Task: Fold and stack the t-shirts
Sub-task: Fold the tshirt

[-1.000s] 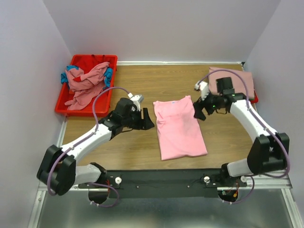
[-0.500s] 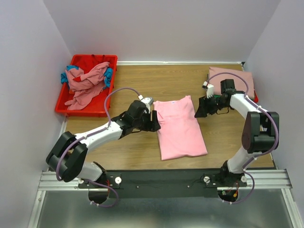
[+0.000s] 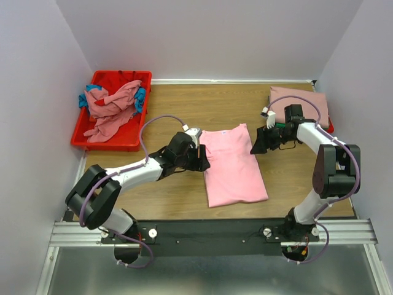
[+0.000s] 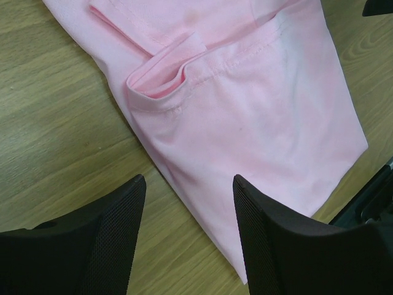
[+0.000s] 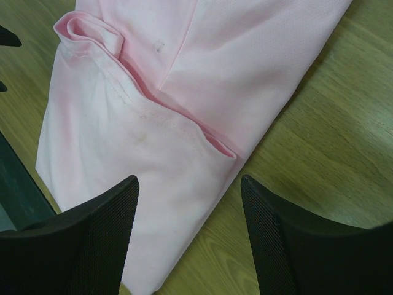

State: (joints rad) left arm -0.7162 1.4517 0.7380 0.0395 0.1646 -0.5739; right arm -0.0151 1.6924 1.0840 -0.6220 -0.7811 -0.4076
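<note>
A bright pink t-shirt [image 3: 233,163] lies folded into a long strip in the middle of the wooden table. My left gripper [image 3: 199,158] hovers open over the shirt's left edge near its far end. In the left wrist view the gripper [image 4: 187,184] straddles that edge of the pink cloth [image 4: 258,104]. My right gripper [image 3: 258,142] stands open at the shirt's far right edge. The right wrist view shows this gripper [image 5: 189,181] straddling the folded edge [image 5: 153,123]. Neither holds anything. A dusty rose t-shirt [image 3: 301,101] lies folded at the back right.
A red bin [image 3: 83,140] at the back left holds a heap of dusty rose [image 3: 110,107] and teal [image 3: 141,97] shirts. A sliver of red [image 3: 331,127] shows under the folded shirt at the right. Walls close in the left, back and right sides.
My left gripper has moved right up to the pink shirt's left edge. The right arm has swung its elbow back, with its gripper staying at the shirt's right edge.
</note>
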